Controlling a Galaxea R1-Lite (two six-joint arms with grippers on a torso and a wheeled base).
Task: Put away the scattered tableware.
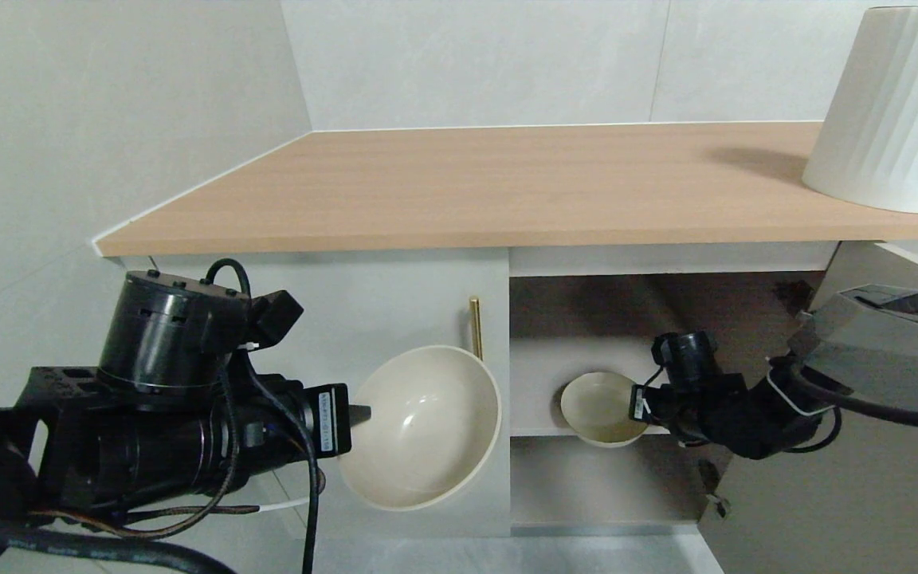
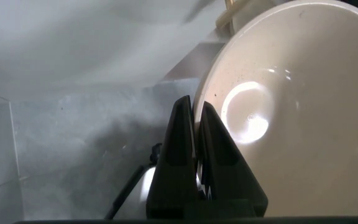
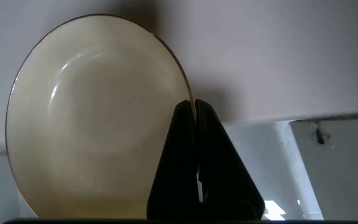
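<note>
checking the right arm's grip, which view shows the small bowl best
The right wrist view: the small bowl sits close, with the right gripper shut on its rim. The head view shows it whole but farther off, at the open cabinet. The left wrist view looks at the large bowl in the left gripper.

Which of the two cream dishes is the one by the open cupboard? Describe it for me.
Below the wooden countertop, look at the open cupboard. The right gripper holds a small cream dish by its rim there. It is smaller and shallower than the deep bowl in the left gripper, before the closed door.
</note>
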